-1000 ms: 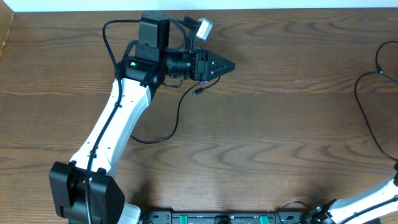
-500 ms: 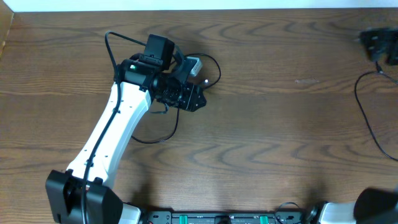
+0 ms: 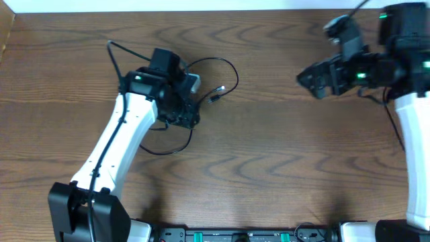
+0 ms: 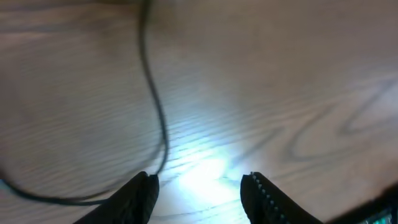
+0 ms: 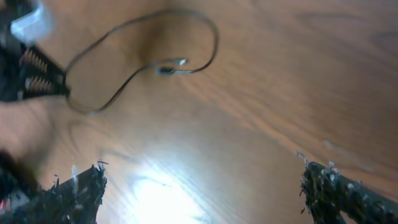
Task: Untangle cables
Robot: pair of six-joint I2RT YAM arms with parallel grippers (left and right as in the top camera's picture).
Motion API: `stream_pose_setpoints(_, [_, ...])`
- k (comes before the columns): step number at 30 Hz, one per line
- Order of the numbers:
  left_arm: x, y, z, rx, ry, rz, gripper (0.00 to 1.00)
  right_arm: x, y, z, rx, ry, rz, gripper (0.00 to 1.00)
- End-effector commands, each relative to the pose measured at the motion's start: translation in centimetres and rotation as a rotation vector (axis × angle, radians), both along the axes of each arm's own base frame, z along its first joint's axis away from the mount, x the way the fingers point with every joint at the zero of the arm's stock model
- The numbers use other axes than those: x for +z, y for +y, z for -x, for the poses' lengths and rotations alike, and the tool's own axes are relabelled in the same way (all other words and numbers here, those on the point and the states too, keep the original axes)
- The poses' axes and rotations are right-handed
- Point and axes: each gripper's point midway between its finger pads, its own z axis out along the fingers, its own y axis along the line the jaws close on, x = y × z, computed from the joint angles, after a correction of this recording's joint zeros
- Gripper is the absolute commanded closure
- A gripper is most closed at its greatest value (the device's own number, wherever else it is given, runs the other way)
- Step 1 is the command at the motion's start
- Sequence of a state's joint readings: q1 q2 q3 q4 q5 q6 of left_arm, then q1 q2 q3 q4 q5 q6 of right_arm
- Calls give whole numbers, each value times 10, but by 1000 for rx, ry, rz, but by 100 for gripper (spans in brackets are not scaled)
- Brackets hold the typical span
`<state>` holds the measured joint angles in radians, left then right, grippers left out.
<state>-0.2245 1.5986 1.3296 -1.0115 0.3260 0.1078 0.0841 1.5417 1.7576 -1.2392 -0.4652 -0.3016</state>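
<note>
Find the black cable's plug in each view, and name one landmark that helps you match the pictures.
Overhead: the plug lies left of centre, just right of the left gripper, at the end of the cable loop.
Left wrist: not in it; only a stretch of cable shows.
Right wrist: upper left of centre, curled inside the loop.
Shared landmark: the left gripper, close to the cable in every view.
</note>
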Motion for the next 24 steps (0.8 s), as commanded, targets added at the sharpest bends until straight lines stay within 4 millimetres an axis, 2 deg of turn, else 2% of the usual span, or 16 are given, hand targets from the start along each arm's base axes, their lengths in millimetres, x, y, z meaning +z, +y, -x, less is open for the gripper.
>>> stream_pose_setpoints(1, [-10, 31, -1, 98, 18, -31, 52, -20, 21, 7, 31, 20, 111, 1])
stream_pose_setpoints(3, [-21, 42, 2, 131, 43, -29, 52, -24, 33, 6, 31, 3, 138, 1])
stream_pose_setpoints(5, [-38, 48, 6, 134, 52, -37, 53, -20, 53, 3, 67, -44, 130, 1])
stream_pose_setpoints(9, [-57, 64, -5, 156, -15, -118, 52, -16, 70, 5, 94, -67, 113, 1])
stream_pose_setpoints(11, [-57, 77, -15, 218, -48, -141, 55, -19, 72, 10, 104, -50, 119, 1])
stream_pose_setpoints(13, [-55, 94, -24, 299, -71, -135, 63, -22, 70, 15, 105, -24, 127, 1])
stream_pose_setpoints(15, [-55, 113, -28, 372, -75, -132, 67, -26, 68, 20, 106, 0, 135, 1])
stream_pose_setpoints(18, [-55, 144, -26, 464, -67, -136, 77, -27, 67, 22, 107, 13, 140, 1])
stream_pose_setpoints(21, [-56, 169, -20, 545, -48, -138, 92, -26, 67, 21, 107, 5, 137, 1])
stream_pose_setpoints(24, [-58, 180, -17, 589, -40, -136, 92, -25, 68, 19, 108, -2, 133, 1])
